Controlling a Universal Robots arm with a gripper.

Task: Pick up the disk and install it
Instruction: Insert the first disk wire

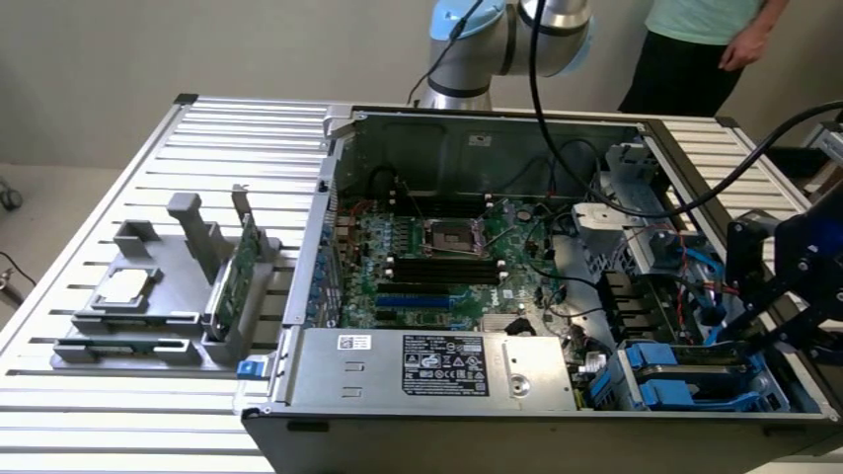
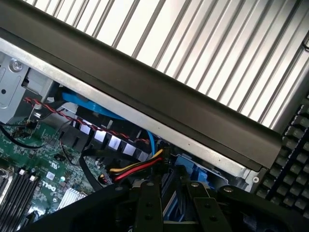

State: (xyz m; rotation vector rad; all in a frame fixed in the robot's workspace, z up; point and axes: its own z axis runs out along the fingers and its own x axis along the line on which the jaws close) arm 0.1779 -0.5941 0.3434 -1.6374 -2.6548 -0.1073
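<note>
The ribbed metal table (image 1: 79, 415) carries one open computer case (image 1: 527, 434) lying on its side. One arm (image 1: 488, 39) rises behind it and one person (image 1: 692, 49) stands beyond the far corner. Inside the case, the grey power supply (image 1: 435, 365) wears one large black-and-white label and one small white sticker, both too fine to read. The one legible word is "Dell", printed in white on the green motherboard (image 2: 48, 186) and read in the wrist view. From close in, that view also picks out one red, yellow and black wire bundle (image 2: 137, 169), one flat blue cable (image 2: 96, 108) and one twisted red-and-black pair (image 2: 72, 118). From farther off, the exterior view takes in one grey fixture (image 1: 145, 316) on its left, close beside the case. The fixture holds one upright green card (image 1: 244, 272) and one square silver chip (image 1: 125, 286). The disk (image 2: 195, 169) is at the drive-bay corner of the case, at the exterior view's lower right, its blue carrier close against the case wall. The gripper (image 2: 171, 208) has its two black fingers (image 2: 145, 203) a narrow gap apart, holding nothing.
</note>
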